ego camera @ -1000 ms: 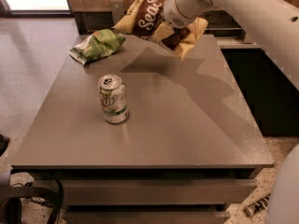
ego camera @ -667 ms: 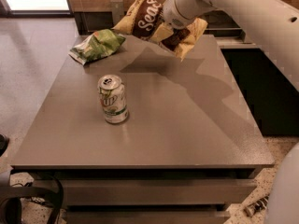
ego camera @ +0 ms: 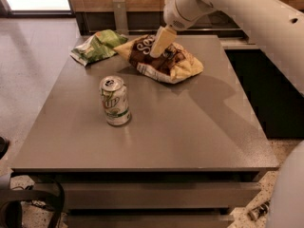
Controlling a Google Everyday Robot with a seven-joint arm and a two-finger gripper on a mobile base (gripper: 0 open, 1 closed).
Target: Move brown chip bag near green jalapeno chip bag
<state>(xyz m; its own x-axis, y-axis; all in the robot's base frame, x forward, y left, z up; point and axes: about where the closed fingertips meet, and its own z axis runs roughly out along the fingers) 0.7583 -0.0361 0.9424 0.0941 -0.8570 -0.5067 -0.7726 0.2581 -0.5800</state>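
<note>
The brown chip bag (ego camera: 176, 64) lies flat on the grey table (ego camera: 190, 127) toward 12 o'clock, near the far edge, its dark middle facing up and its pale yellow ends spread out to 9 and 4 o'clock. The green jalapeno chip bag (ego camera: 97, 45) sits at 10 o'clock from it, on the table's far left corner. The two bags are just beside each other, and it is not clear whether their nearest corners touch. The gripper (ego camera: 158, 44) points down from the white arm (ego camera: 247, 13), which enters from 2 o'clock, and its tip is open above the brown bag. It is free of the bag. A green-and-white soda can (ego camera: 115, 100) stands upright at 7 o'clock from the brown bag, well apart from both bags.
</note>
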